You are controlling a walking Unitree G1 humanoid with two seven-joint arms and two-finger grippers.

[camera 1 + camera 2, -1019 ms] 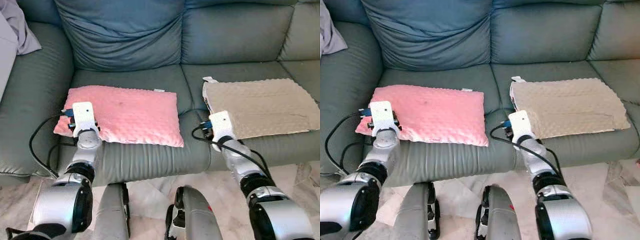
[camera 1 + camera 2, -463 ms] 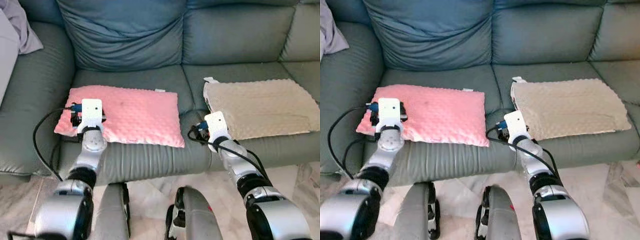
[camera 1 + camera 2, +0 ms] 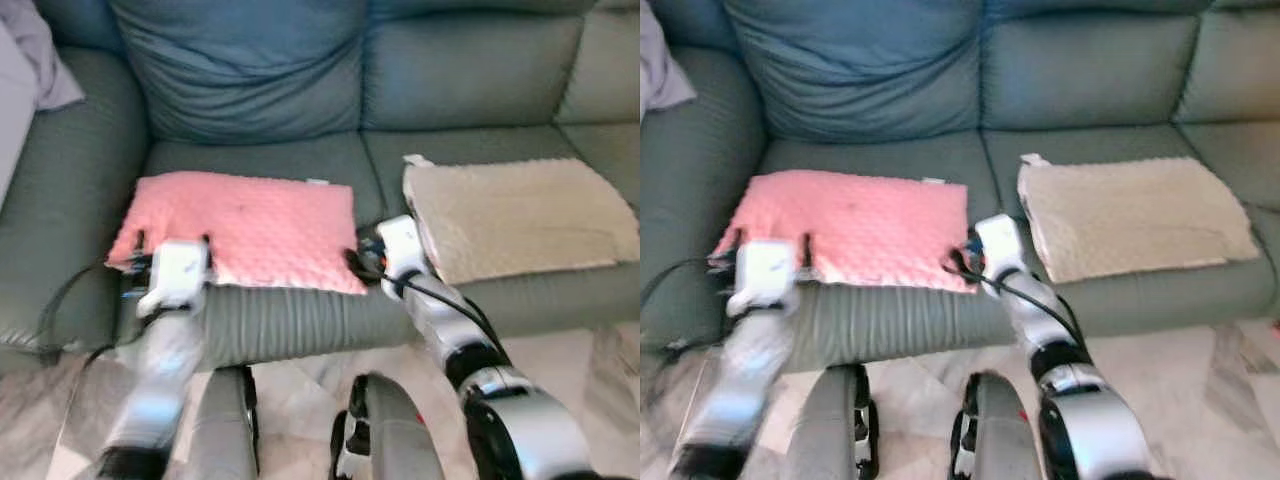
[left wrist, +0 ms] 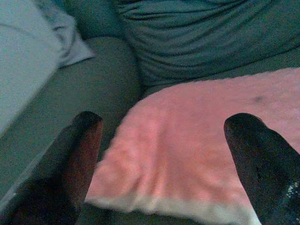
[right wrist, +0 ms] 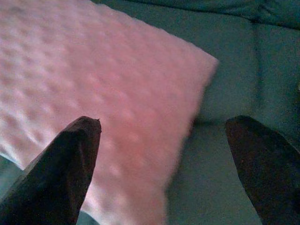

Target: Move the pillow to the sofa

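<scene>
With pink pillow already flat on sofa seat, left claw and right claw both spread wide, gripping nothing. Risk: fingers snag pillow's front corners, drag it off edge.

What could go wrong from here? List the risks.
The pink pillow lies at the seat's front edge, so an uneven pull by the left gripper and right gripper, both open at opposite front corners, could drag it off. The right arm's loose black cable might snag.
</scene>
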